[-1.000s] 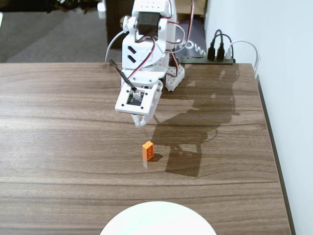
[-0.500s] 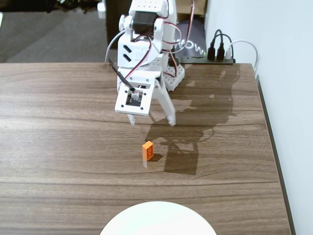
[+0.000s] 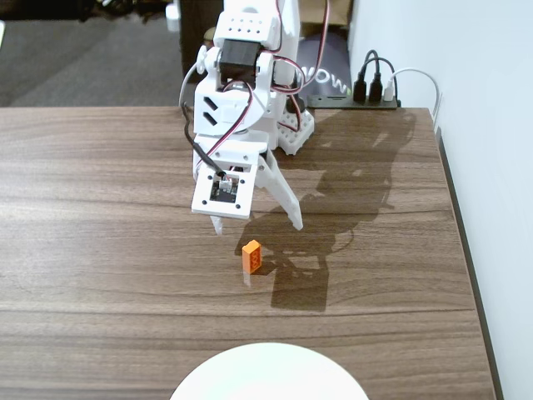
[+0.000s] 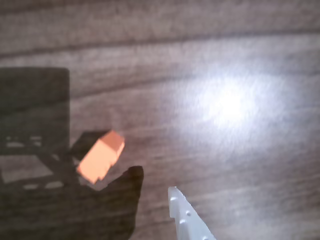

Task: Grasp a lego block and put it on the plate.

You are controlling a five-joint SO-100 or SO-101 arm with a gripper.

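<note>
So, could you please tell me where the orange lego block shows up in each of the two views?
Fixed view: the lego block lies on the table near the picture's centre, just below the open gripper and above the plate.
Wrist view: the lego block sits left of centre, low in the picture, up-left of the one white finger in view.
Shared landmark: the arm's dark shadow touching the block.

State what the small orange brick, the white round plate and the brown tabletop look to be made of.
Small orange brick: likely moulded plastic, with saturated even colour, crisp edges and studs on one face.
White round plate: smooth, plain, uniformly white; ceramic or plastic, not distinguishable.
Brown tabletop: wood-grain streaks with a semi-gloss sheen, seen as glare in the wrist view; real wood or laminate, uncertain.
</note>
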